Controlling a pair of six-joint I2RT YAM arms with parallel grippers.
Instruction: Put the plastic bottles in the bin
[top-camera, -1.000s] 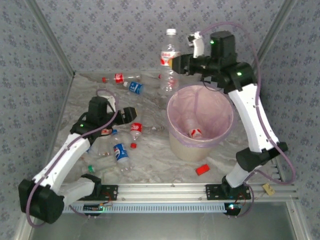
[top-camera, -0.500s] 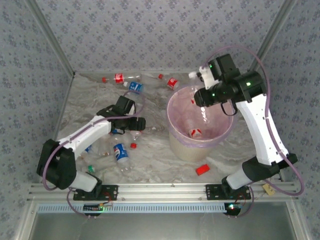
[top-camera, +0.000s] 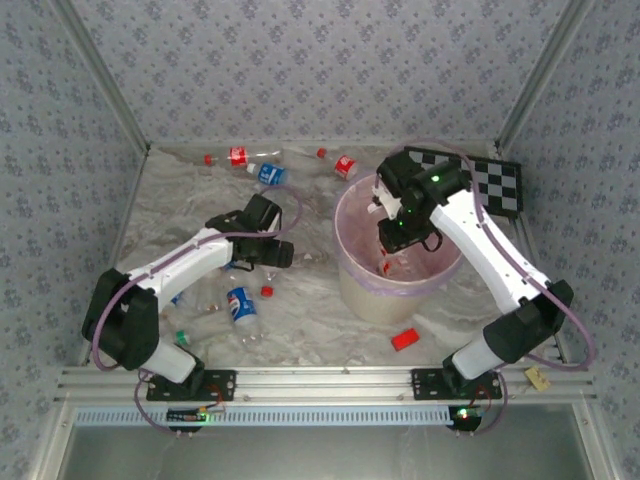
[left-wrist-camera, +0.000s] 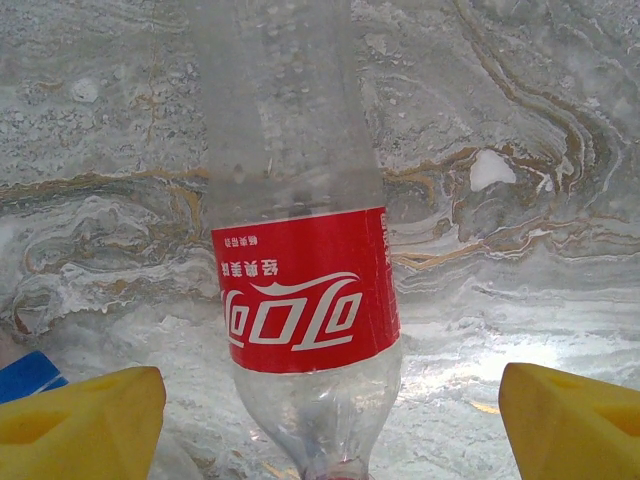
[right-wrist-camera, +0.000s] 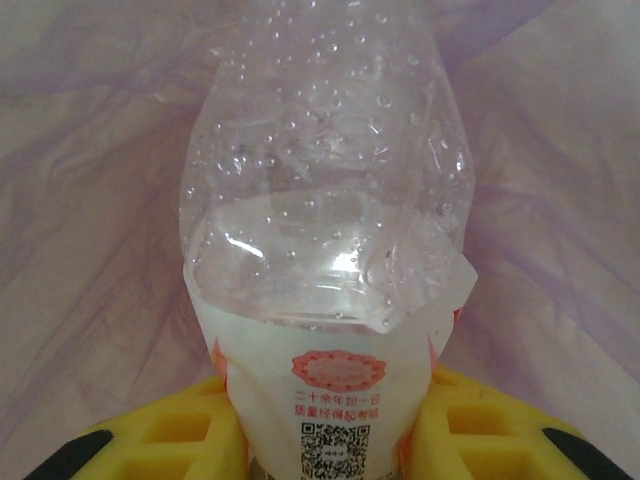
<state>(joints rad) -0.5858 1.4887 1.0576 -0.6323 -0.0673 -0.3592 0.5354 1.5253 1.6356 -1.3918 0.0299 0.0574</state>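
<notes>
R gripper (top-camera: 392, 238) is down inside the bin (top-camera: 352, 290), a round cream tub w/ a pink-purple bag liner (right-wrist-camera: 90, 200), standing right of centre on the marble table (top-camera: 170, 200). Its yellow fingers (right-wrist-camera: 150, 440) are pressed in on both sides of the white-label bottle (right-wrist-camera: 325, 300), pinching it at the label. The clear part above has droplets inside, and the liner is right behind it in the wrist view. From above, a red-and-white bottle (top-camera: 392, 266) lies on the bin's bottom, just below that gripper. L gripper (top-camera: 275, 252) sits low over the table, left of the bin, jaws spread wide. Its yellow fingertips (left-wrist-camera: 85, 420) stand either side of the Coke-style bottle (left-wrist-camera: 305, 300), which lies flat on the marble btwn them, red label facing up. Gaps show on both sides, so no contact visible. A blue bottle cap pokes in at the left edge of that wrist view. Other bottles on the table: far red-label bottle (top-camera: 237, 157) and blue-label bottle (top-camera: 268, 175) near the back edge, second red-label bottle (top-camera: 345, 165) just behind the bin's rim, near blue-label bottle (top-camera: 240, 305) by the L arm. The Coke-style bottle's red cap (top-camera: 267, 291) lies just right of that last one. A red block (top-camera: 405, 339) sits in front of the bin, and a checkerboard (top-camera: 500, 185) is at back right.
</notes>
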